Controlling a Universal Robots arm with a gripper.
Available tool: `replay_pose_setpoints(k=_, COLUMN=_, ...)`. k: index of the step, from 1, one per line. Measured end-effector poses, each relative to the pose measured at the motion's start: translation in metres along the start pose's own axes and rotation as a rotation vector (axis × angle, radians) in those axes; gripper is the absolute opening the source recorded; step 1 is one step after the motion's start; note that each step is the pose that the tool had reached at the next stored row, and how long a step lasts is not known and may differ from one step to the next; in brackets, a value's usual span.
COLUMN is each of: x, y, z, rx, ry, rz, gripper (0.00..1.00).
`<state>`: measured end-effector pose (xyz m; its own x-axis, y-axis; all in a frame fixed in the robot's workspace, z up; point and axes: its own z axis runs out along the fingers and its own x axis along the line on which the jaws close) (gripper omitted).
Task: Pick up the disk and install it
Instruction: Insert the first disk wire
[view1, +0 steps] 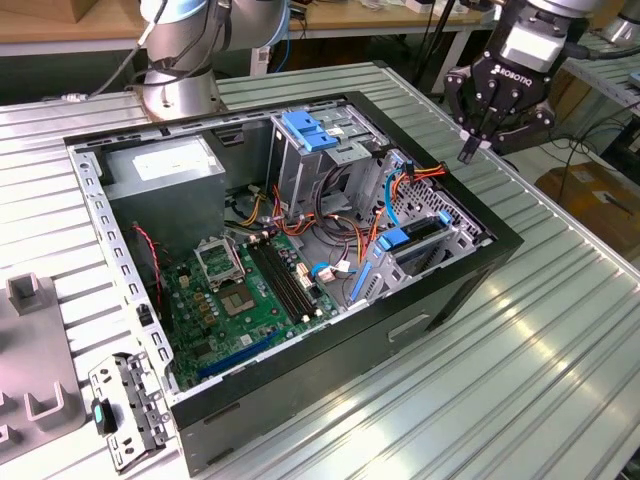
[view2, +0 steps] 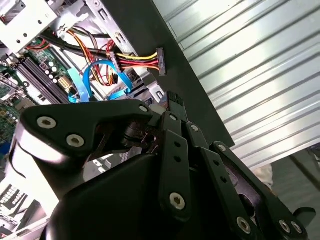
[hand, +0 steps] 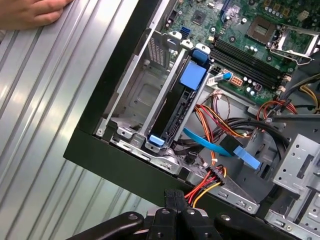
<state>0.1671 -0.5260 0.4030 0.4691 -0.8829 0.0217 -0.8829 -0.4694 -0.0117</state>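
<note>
The disk (hand: 176, 112) stands on edge in the drive bay at the front corner of the open computer case, a dark slab with blue plastic rails and a blue tab; in the exterior view the disk (view1: 412, 240) sits low at the case's right end. My gripper (view1: 468, 150) hangs above the case's right wall, apart from the disk. Its fingers (hand: 172, 196) are pressed together with nothing between them, just outside the black case wall. In the second wrist view the gripper (view2: 173, 102) hovers by a yellow, red and black power plug (view2: 159, 61).
The case (view1: 420, 320) lies open on a ribbed metal table, with a motherboard (view1: 250, 290), a grey power-supply box (view1: 165, 170) and a tall cage with a blue top (view1: 310, 135) inside. Blue cables (hand: 220, 147) run beside the bay. A person's hand (hand: 30, 12) rests on the table.
</note>
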Motion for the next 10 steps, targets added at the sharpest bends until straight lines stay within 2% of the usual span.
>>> replay_pose_setpoints(k=5, x=-0.0001, y=-0.0001, z=0.0033, rx=0.0023, ry=-0.001, rz=-0.108, gripper=0.11)
replay_pose_setpoints(k=7, x=-0.0013, y=-0.0006, z=0.0056, rx=0.0028, ry=-0.0013, rz=-0.138, gripper=0.11)
replay_pose_setpoints(k=10, x=-0.0074, y=-0.0037, z=0.0114, rx=0.0032, ry=-0.0015, rz=-0.153, gripper=0.11)
